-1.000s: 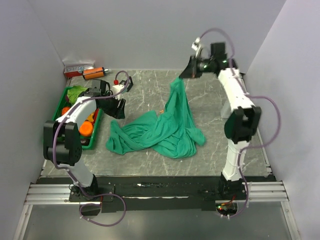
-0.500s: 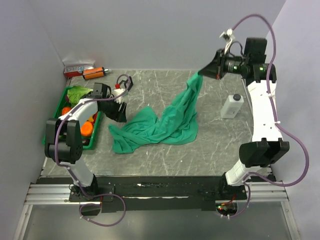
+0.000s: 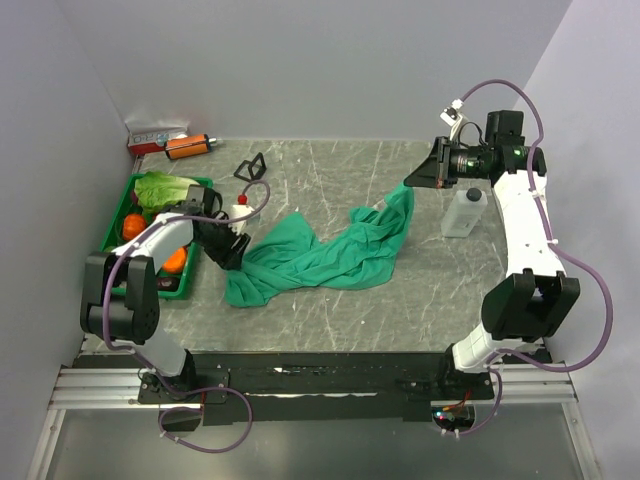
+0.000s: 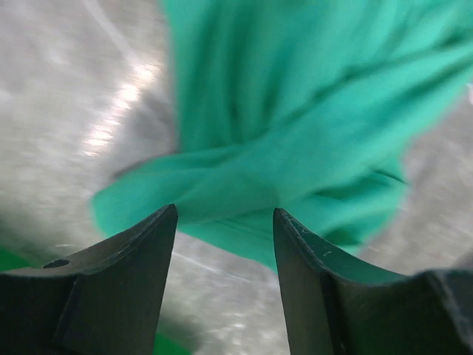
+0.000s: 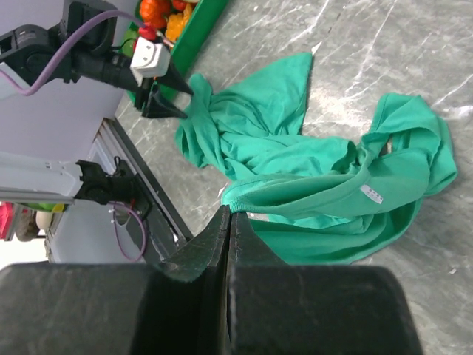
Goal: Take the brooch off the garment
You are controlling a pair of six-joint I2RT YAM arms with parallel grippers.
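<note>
The garment, a teal-green T-shirt [image 3: 330, 250], lies crumpled across the middle of the table, with one corner stretched up to the right. My right gripper [image 3: 410, 183] is shut on that raised corner; in the right wrist view its jaws [image 5: 230, 212] pinch the shirt's [image 5: 295, 159] ribbed edge. My left gripper [image 3: 228, 252] is open and empty, low at the shirt's left edge. In the left wrist view its fingers [image 4: 224, 214] stand apart just short of a fold of the shirt [image 4: 295, 111]. The brooch does not show in any view.
A green crate [image 3: 118, 210] of vegetables stands at the left, beside my left arm. A white bottle [image 3: 465, 212] stands at the right, under my right arm. A black folded object [image 3: 250, 167], an orange item [image 3: 187, 146] and a red-white box [image 3: 155, 135] lie at the back left.
My right gripper has swung right and higher, dragging the shirt's corner with it and flattening the cloth. My left gripper has dropped toward the shirt's left edge.
</note>
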